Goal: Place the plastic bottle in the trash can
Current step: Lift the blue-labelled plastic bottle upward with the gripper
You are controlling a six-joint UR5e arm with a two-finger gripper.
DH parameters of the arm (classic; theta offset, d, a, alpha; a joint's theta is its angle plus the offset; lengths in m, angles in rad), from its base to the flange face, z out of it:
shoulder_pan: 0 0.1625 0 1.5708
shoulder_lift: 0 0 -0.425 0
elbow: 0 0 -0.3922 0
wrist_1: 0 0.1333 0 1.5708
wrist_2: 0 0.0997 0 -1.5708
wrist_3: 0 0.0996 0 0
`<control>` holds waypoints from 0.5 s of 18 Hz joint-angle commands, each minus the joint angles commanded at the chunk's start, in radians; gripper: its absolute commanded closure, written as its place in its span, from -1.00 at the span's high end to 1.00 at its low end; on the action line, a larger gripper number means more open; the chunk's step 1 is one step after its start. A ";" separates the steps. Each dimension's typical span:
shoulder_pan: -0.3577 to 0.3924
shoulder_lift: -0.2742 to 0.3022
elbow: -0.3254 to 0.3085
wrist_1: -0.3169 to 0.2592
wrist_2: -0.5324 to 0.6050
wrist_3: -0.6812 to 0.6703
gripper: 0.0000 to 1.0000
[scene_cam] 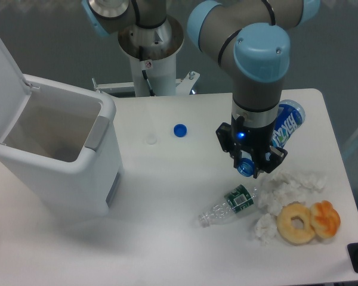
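the plastic bottle [288,122] lies tilted at the right side of the white counter [167,196], its blue label with white lettering showing beside the arm's wrist and its blue neck pointing down-left to the hand [249,164]. the hand is above the neck end, with dark fingers [266,161] on either side of the blue neck; it appears closed on the neck, though the contact itself is partly hidden by the hand's body. whether the bottle is lifted or touching the counter cannot be told.

the trash can [53,179] stands at the left edge of the counter, well apart from the bottle, with its lid [3,77] swung up and back and its grey front tab [95,132] facing the middle of the counter. its opening is exposed.

just below the hand a small clear bottle [232,205] with a dark green label lies on its side. right of it is crumpled white tissue [289,182], and near that a ring doughnut [296,223] touching an orange piece [326,219]. a blue cap [179,130] lies between the trash can and the hand.
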 joint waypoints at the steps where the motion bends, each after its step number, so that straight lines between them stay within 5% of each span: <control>1: 0.002 0.005 -0.002 -0.002 0.000 0.000 -0.72; 9: 0.006 0.014 0.000 0.000 -0.028 -0.008 -0.74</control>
